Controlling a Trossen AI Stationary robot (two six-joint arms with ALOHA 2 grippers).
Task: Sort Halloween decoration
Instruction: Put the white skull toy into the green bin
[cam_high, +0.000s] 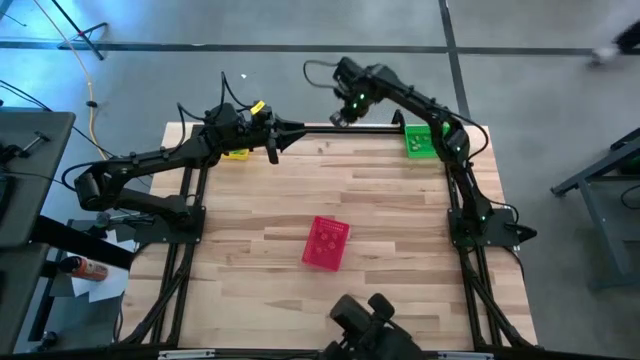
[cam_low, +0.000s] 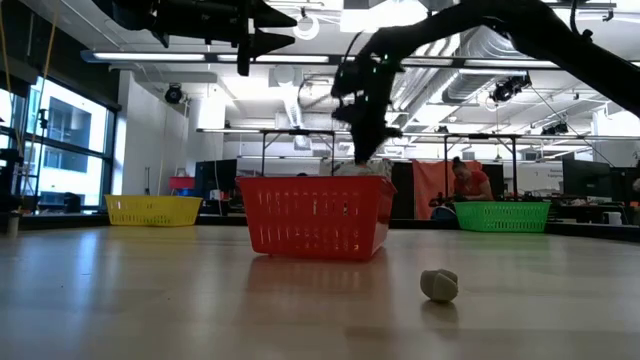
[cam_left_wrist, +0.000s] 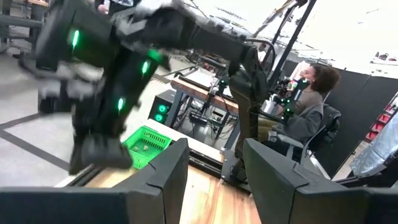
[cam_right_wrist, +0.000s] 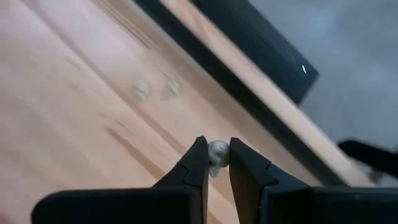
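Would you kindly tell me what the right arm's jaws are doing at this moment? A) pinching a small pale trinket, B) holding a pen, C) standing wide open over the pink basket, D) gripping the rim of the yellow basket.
A: in the right wrist view the right gripper has its jaws closed on a small pale trinket, above the wooden table.

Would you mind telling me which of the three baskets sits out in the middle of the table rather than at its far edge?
The red basket; the yellow basket and green basket both sit at the far edge.
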